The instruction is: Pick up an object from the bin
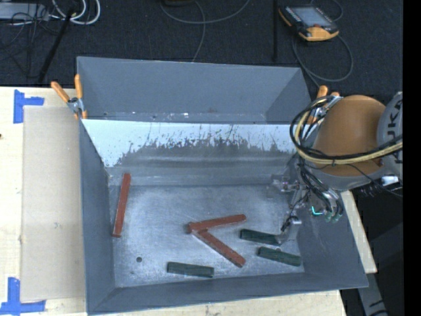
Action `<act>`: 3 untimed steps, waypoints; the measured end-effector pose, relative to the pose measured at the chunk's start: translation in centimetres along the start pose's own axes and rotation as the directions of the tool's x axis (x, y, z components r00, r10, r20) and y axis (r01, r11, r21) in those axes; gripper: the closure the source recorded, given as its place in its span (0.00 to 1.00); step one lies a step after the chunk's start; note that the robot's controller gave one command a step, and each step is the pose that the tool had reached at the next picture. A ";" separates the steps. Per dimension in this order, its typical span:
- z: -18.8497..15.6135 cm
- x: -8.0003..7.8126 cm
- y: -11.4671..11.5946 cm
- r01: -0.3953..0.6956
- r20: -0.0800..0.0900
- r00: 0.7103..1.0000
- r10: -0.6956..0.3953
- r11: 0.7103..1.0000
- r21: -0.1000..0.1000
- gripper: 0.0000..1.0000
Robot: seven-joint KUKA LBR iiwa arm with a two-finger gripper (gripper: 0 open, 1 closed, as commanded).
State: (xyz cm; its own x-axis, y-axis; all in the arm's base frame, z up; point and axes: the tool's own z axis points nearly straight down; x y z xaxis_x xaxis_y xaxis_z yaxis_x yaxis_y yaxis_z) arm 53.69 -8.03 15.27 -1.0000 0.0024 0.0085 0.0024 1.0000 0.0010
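My gripper hangs low at the right side of the bin, just above the floor. Right below and left of it lies a short dark green bar. A second dark green bar rests a little nearer the front wall, under the gripper. Two red-brown sticks meet in a V left of these: one lies nearly level, the other slants down toward the front right. Nothing is seen held by the gripper.
A third dark green bar lies by the front wall. A long red-brown stick leans along the left wall. The arm's orange cover and cables overhang the right rim.
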 end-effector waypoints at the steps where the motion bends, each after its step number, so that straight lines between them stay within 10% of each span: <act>1: 8.7 2.8 2.1 -0.029 -0.003 1.000 0.029 1.000 -0.001 0.00; 2: 8.4 2.5 2.0 -0.026 0.007 1.000 0.026 1.000 0.000 1.00; 3: -5.3 1.3 1.9 -0.046 0.017 0.999 0.046 0.999 0.000 1.00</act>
